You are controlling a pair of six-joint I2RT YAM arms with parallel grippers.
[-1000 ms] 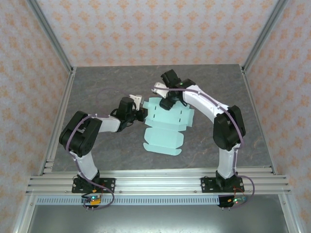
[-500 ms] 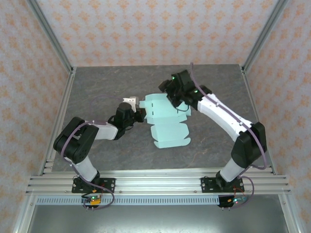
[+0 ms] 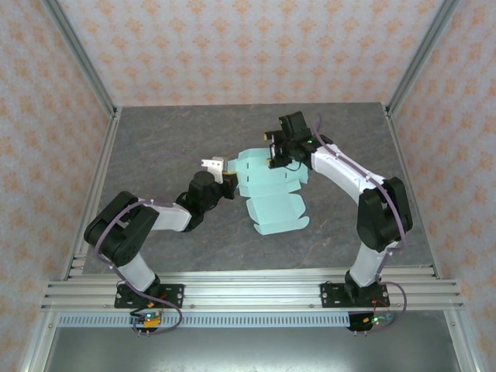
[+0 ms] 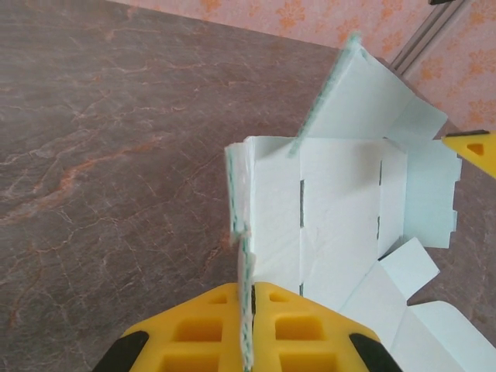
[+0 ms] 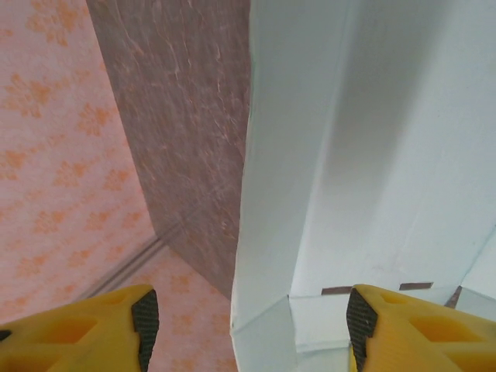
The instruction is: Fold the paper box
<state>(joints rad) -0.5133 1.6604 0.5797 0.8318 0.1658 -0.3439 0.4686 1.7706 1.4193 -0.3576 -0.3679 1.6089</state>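
While the left gripper (image 4: 246, 288) pinches the paper box (image 4: 341, 201) edge, the open-jawed right gripper (image 5: 248, 314) straddles 1 flap above the table (image 3: 155, 147).

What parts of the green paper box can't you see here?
- Top external view: the far edge of the paper box, under the right gripper.
- Left wrist view: the card strip pinched in the left gripper, hidden between its fingers; the box's near flaps, cut off by the bottom-right edge.
- Right wrist view: most of the box, cut off by the top and right edges; whether the open right gripper touches it.
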